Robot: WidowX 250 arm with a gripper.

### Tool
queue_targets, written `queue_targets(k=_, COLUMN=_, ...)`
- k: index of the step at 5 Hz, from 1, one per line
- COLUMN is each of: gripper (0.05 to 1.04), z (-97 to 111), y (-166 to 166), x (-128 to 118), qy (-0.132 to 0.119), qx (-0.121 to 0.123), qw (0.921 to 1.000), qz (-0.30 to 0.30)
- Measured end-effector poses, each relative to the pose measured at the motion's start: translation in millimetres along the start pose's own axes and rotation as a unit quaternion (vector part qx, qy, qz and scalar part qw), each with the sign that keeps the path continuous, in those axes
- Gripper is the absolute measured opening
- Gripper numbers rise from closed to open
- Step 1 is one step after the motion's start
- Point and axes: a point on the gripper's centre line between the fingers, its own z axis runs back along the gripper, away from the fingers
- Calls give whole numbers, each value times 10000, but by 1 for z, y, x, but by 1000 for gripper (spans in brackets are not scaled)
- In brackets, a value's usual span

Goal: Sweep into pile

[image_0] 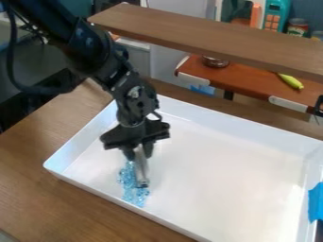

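One loose streak of blue bits, below and slightly left of the gripper, running toward the near wall. Bits look mostly gathered, so judged partway to well along; the streak is long and thin, not a compact heap. Left to do, likely: push both ends inward. Gripper closed on a grey tool, which hangs down from it with its low end right beside the bits, on their right.

Counts, left to right: bits, too small to count, one streak; gripper, one; tool, one; white tray, one, under and around the gripper; bowl, one, behind right; yellow banana, one, farther right.
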Motion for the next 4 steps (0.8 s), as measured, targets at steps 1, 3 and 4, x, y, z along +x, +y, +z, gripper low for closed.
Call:
queue_targets(k=1, gripper=337, z=4, y=15, x=-1, qy=-160, qx=276, qw=9992, qz=-245)
queue_targets(k=3, gripper=337, z=35, y=-15, x=-6, qy=131, qx=-715, qw=9971, qz=-218)
queue_targets(k=4, gripper=337, z=49, y=-43, x=-23, qy=494, qx=-1282, qw=9904, qz=-178)
